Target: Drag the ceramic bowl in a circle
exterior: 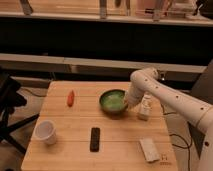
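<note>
1. Camera view: the bowl [112, 101] sits upright on the table [120, 155], in the back half and right of centre, its pale green inside showing
2. Gripper [129, 104] is down at the bowl's right rim, fingers pressed together, and seems to pinch that rim; the arm [170, 97] reaches in from the right
3. Just right of the gripper stands a small carton [145, 107], near the bowl; a carrot [70, 98] lies well to the left; a cup [45, 132], a remote [94, 139] and a white block [149, 149] lie nearer the front
4. Step in hand, as judged: the drag itself, with the grip set on the rim and the bowl flat on the wood
5. Next move calls for a steady sweep along a round path with the bowl flat, the arc bent away from the carton, which could tip if nudged, and a pinch firm enough that the rim does not slip out
</note>
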`<state>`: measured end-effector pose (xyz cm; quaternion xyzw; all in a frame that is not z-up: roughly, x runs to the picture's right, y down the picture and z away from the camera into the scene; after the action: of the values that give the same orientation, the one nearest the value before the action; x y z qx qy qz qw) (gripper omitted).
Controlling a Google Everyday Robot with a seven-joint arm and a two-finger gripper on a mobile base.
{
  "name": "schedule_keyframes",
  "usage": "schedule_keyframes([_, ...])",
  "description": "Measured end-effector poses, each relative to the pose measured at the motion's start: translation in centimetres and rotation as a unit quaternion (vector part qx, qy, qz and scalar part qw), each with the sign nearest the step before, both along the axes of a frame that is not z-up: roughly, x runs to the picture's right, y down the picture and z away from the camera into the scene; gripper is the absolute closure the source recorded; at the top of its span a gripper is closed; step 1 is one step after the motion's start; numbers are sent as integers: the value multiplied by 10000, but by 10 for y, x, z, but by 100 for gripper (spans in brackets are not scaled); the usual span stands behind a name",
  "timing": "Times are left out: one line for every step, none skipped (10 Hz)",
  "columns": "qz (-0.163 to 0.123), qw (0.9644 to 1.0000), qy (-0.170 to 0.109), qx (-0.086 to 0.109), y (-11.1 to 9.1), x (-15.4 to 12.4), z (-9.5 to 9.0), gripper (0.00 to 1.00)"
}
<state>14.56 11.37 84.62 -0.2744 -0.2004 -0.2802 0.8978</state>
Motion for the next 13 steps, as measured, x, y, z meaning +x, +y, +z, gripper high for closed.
schedule_keyframes([33, 10000, 22, -35, 1, 0, 0, 99])
schedule_keyframes([33, 10000, 29, -50, 1, -2, 0, 99])
schedule_keyframes([47, 10000, 28, -51, 0, -4, 1, 99])
schedule_keyframes([65, 10000, 33, -55, -1, -4, 2, 99])
schedule_keyframes([86, 9999, 41, -64, -2, -6, 2, 99])
schedule_keyframes([104, 9999, 51, -78, -2, -7, 2, 99])
schedule_keyframes([132, 9999, 64, -85, -2, -8, 2, 99])
schedule_keyframes([142, 9998, 68, -108, -2, -8, 2, 99])
schedule_keyframes([149, 9998, 73, -129, -1, -9, 3, 99])
schedule_keyframes([186, 9997, 84, -146, -2, -10, 3, 99])
schedule_keyframes([212, 9996, 95, -153, -2, -10, 3, 99])
schedule_keyframes([238, 9995, 108, -165, -1, -10, 3, 99])
schedule_keyframes([260, 9994, 120, -175, -1, -11, 3, 99])
